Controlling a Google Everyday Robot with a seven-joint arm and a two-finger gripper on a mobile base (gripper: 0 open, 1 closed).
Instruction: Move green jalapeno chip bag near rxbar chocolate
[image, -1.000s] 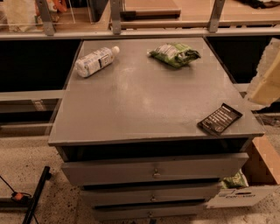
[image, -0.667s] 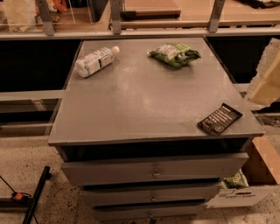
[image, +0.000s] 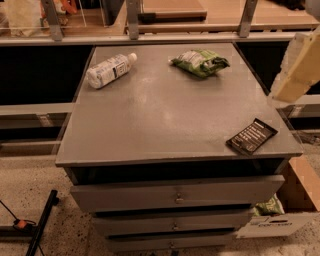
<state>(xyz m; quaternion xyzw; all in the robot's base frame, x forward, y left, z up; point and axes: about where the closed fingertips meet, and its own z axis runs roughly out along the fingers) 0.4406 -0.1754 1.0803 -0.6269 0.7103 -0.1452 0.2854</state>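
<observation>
Worktop (image: 165, 125) of a grey cabinet, seen from the front and above, carrying three loose items. Chip bag (image: 200, 62): crinkled, glossy green with white markings, lying flat near the far edge, right of centre. Rxbar (image: 251, 136): thin black wrapper with lines of white text, lying flat and turned at an angle at the near right corner, close to the front edge. The bag and the rxbar are well apart, with bare grey surface between them. Bottle (image: 110, 70): clear plastic with a white label and white cap, lying on its side at the far left, cap pointing toward the back right. Tool (image: 292, 80): a pale, blurred shape at the right edge of the view, held above and beyond the right side of the worktop, touching none of the items; whether it is spread or pressed together cannot be told. Three drawers (image: 175, 195) stand below the worktop. A cardboard box (image: 300, 190) sits on the speckled floor at the lower right.
</observation>
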